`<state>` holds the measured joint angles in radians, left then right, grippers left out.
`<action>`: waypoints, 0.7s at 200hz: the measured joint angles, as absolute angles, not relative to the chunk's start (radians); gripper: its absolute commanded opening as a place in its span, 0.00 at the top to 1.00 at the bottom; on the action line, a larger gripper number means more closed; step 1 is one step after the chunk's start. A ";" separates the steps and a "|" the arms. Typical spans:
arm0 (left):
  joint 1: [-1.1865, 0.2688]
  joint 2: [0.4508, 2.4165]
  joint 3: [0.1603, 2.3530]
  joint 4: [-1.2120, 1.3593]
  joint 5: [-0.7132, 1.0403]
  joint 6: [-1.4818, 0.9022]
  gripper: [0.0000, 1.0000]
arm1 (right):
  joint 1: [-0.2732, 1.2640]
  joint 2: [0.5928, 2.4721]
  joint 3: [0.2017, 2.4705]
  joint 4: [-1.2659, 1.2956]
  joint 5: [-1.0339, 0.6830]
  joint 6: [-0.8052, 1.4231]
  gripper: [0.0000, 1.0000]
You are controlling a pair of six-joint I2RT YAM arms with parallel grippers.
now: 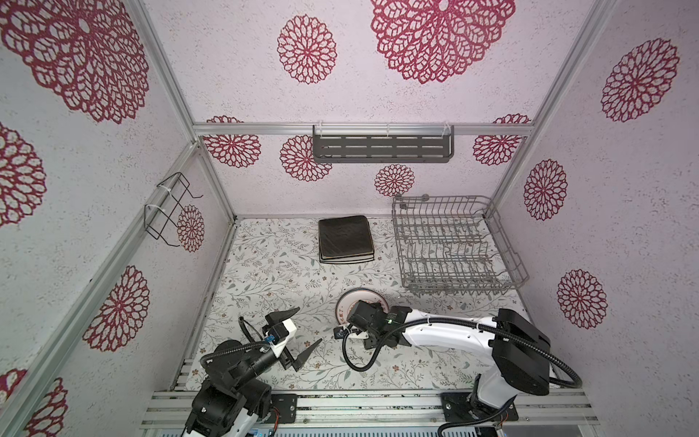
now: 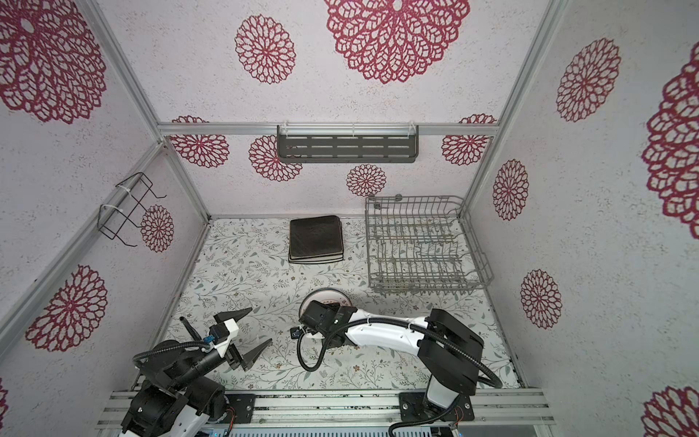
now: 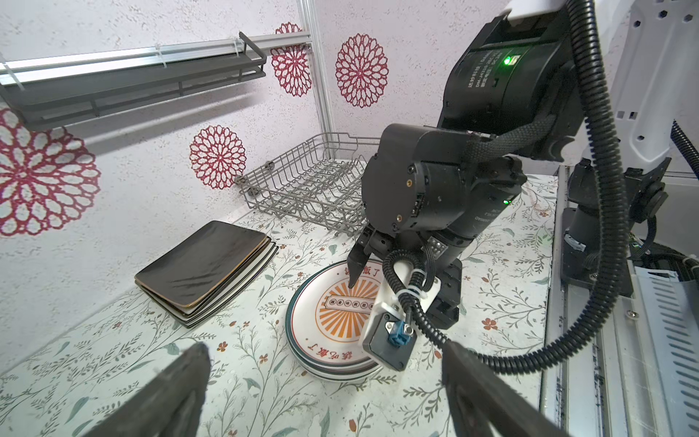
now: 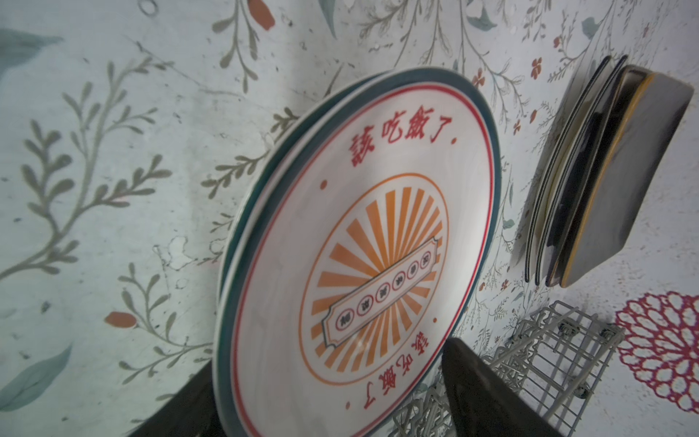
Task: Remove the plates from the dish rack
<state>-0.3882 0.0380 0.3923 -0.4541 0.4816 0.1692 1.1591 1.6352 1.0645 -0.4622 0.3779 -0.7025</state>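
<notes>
Right hand (image 4: 321, 378): jaws wide apart, gripping nothing. It is down low at the round stack, one finger over the printed face with a gap showing beside it, the other at the stack's rim.
Round plates (image 3: 333, 321): stacked flat on the table (image 1: 272, 272), just in front of the rack. The top one shows an orange sunburst and red lettering. Several rims show beneath it; the count is not clear.
Left hand (image 1: 302, 329): fully open and empty, above the table, well apart from both stacks.
Square and rectangular plates (image 1: 345, 236): one stack near the back wall, beside the rack. A black plate is on top, and four edges show in the right wrist view, the lower ones cream with dark rims.
Dish rack (image 1: 450, 242): at the back right corner of the table. In both top views only bare tines show, with no plate standing in it.
Done: by the look of it, every plate is out of the rack and sorted into two stacks.
Left: probably only for the right hand to lift clear of the round stack without nudging the top plate.
</notes>
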 measured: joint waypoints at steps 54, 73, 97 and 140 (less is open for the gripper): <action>-0.388 0.038 0.392 -0.454 0.481 0.169 0.03 | 1.159 1.635 1.082 -0.529 0.351 -0.695 0.16; -0.388 0.038 0.392 -0.454 0.481 0.169 0.03 | 1.159 1.635 1.090 -0.537 0.351 -0.695 0.16; -0.388 0.037 0.392 -0.454 0.481 0.169 0.03 | 1.158 1.635 1.090 -0.547 0.351 -0.692 0.16; -0.388 0.047 0.392 -0.443 0.435 0.156 0.03 | 1.081 1.571 1.131 -0.583 0.294 -0.607 0.02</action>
<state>-0.3882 0.0467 0.3916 -0.4427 0.4347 0.1558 1.0813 1.5711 1.1313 -0.5831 0.2939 -0.6075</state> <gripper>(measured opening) 0.975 0.882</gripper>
